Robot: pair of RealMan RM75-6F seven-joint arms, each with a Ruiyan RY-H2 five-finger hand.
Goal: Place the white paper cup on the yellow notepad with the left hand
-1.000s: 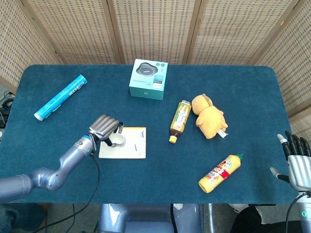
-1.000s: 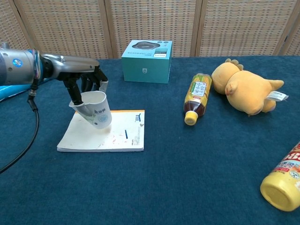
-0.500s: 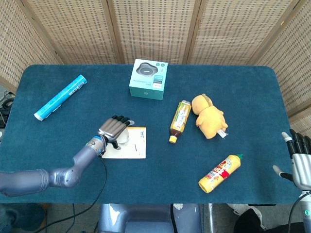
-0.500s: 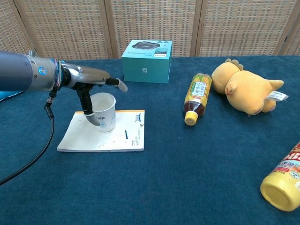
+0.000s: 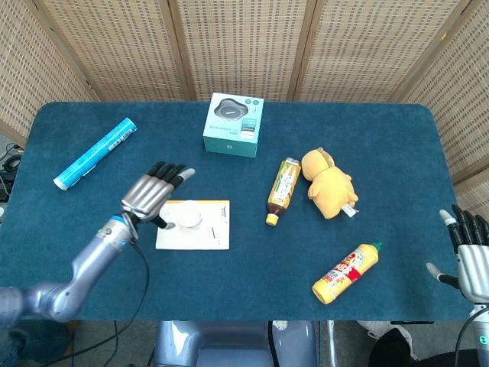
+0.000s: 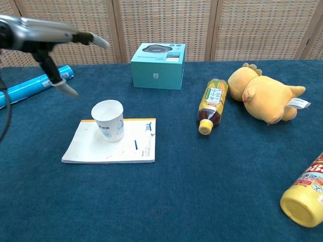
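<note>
One white paper cup (image 6: 109, 120) upright on one yellow notepad (image 6: 91, 149); left hand (image 5: 151, 196) and right hand (image 5: 471, 258) both spread, empty

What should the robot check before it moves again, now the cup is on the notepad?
1. White paper cup stands upright: ok.
2. Cup rests on the yellow-edged notepad, inside its edges: ok.
3. Left hand holds nothing, fingers spread: ok.
4. Left hand is apart from the cup in the chest view: ok.
5. Blue tube lies near the left arm's way back; whether there is enough room: cannot tell.
6. Right hand is open at the table's edge, away from everything: ok.
</note>
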